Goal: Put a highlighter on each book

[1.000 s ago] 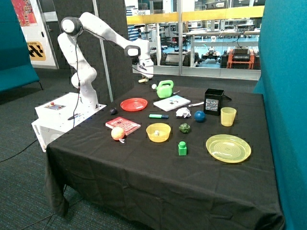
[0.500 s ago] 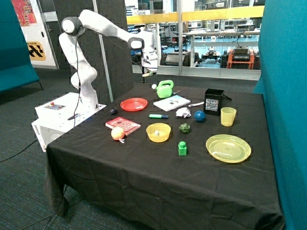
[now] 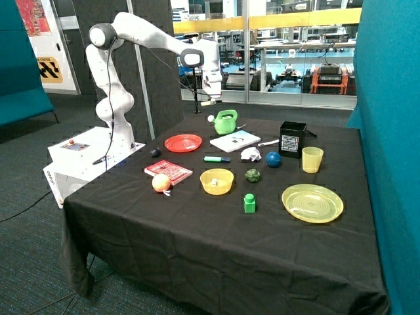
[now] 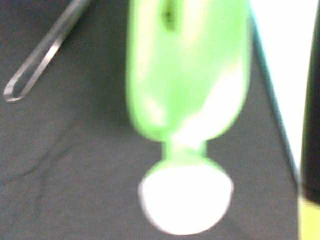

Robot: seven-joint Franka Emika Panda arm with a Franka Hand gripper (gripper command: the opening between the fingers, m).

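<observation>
Honestly, we can read no writing on anything on the desk (image 3: 197, 230); the white book (image 3: 235, 140) shows only a small dark cover mark and the black box (image 3: 292, 138) a pale label too small to make out. The desk carries, from the larger things down: a yellow plate (image 3: 312, 203), a red plate (image 3: 183, 142), the white book beside it, the red book (image 3: 168, 171) with an orange ball (image 3: 161, 182) at its corner, a yellow bowl (image 3: 216, 180), the green watering can (image 3: 226, 122), the black box, a yellow cup (image 3: 312, 159), and a green highlighter (image 3: 216, 159) lying on the cloth just in front of the white book, on neither book.

Our tool (image 3: 209, 102) hangs in the air above the back edge of the desk, near the watering can, with something small and pale at its tip; we cannot tell whether it is clenched or released. A second ago it hung lower and farther from the can.

The wrist view shows what the outside view does not: the watering can (image 4: 187, 70) from above, its white round spout head (image 4: 185, 200) and a thin metal loop (image 4: 45, 52) lying on the cloth.
</observation>
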